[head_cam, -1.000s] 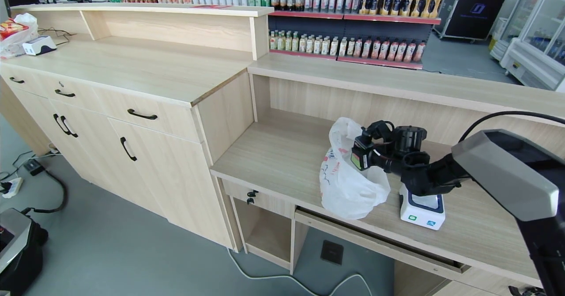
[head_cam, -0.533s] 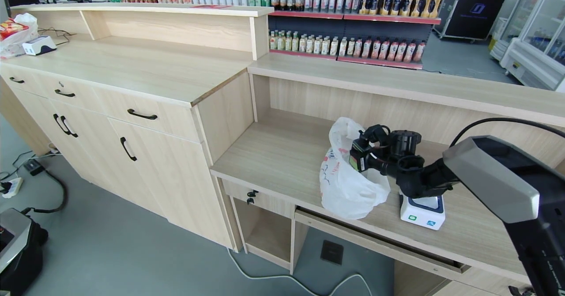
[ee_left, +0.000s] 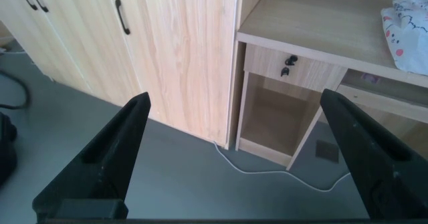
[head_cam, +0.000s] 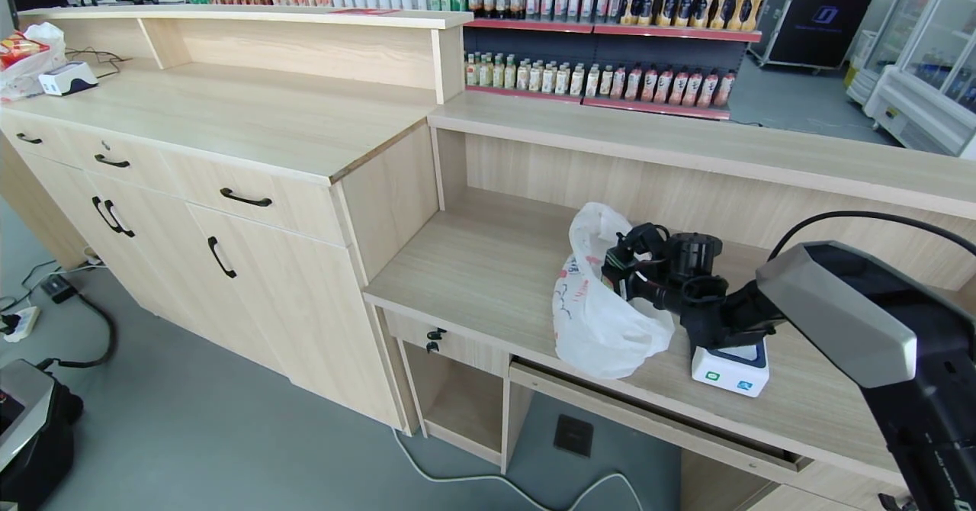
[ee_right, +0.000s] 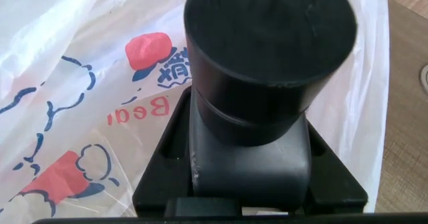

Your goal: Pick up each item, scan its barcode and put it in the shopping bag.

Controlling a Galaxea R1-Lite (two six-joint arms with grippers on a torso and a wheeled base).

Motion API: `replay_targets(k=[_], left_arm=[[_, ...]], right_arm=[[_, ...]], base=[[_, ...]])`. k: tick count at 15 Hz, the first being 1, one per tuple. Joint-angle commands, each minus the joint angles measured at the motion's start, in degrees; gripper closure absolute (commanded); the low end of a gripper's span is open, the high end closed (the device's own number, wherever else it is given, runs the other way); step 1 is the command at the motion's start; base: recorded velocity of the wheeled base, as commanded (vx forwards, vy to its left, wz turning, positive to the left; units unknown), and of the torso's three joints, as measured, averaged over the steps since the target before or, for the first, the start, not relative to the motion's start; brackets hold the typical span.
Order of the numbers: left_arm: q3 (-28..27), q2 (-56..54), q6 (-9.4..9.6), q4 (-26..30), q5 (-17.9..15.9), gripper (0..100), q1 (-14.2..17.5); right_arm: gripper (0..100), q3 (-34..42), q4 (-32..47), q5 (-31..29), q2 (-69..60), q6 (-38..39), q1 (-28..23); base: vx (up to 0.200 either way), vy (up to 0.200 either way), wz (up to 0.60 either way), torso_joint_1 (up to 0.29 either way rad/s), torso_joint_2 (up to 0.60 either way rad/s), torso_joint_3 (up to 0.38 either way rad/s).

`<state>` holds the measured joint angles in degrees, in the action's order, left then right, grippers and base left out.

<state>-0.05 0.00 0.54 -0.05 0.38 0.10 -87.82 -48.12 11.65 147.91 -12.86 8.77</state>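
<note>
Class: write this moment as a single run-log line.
step: bagging | right gripper: shut on bottle, at bag mouth | left gripper: open, above floor | scanner: beside bag

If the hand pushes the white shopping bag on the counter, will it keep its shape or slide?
Probably floppy: the shopping bag is thin, crumpled plastic and slumps on the counter. It likely weighs little, so a push may slide or collapse it.
</note>
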Motion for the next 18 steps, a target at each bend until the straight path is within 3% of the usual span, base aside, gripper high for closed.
replay_targets(k=[1, 2, 3, 7, 10, 12, 14, 18], left_arm=[[0.05, 0.00, -0.01, -0.04, -0.03, 0, -0.01], [0.05, 0.00, -0.01, 0.05, -0.03, 0, -0.01], [-0.04, 0.00, -0.01, -0.04, 0.06, 0, -0.01], [0.05, 0.00, -0.01, 0.05, 0.06, 0, -0.01], [-0.04, 0.00, -0.01, -0.04, 0.06, 0, -0.01], [-0.04, 0.00, -0.01, -0.04, 0.06, 0, -0.01], [0.05, 0.00, -0.01, 0.05, -0.03, 0, -0.01], [0.05, 0.00, -0.01, -0.04, -0.03, 0, -0.01]], right_arm=[[100, 0.28, -0.05, 0.04, 0.45, -0.23, -0.06], [100, 0.37, -0.05, 0.04, 0.45, -0.50, -0.06], [0, 0.37, -0.05, 0.04, 0.45, -0.50, -0.15], [0, 0.63, 0.48, 0.04, -3.06, -0.50, -0.06], [0, 6.26, 0.66, -0.05, -12.12, -0.59, -0.06], [0, 12.06, 0.92, -0.14, -19.94, -0.59, -0.42], [0, 23.05, 0.66, -0.14, -32.16, -1.11, -2.79], [0, 40.98, 6.98, -0.93, -55.45, -6.12, -10.79]], base=[[0.000, 0.000, 0.00, 0.000, 0.00, 0.000], [0.000, 0.000, 0.00, 0.000, 0.00, 0.000], [0.000, 0.000, 0.00, 0.000, 0.00, 0.000], [0.000, 0.000, 0.00, 0.000, 0.00, 0.000], [0.000, 0.000, 0.00, 0.000, 0.00, 0.000], [0.000, 0.000, 0.00, 0.000, 0.00, 0.000], [0.000, 0.000, 0.00, 0.000, 0.00, 0.000], [0.000, 0.000, -0.15, 0.002, 0.00, 0.001]])
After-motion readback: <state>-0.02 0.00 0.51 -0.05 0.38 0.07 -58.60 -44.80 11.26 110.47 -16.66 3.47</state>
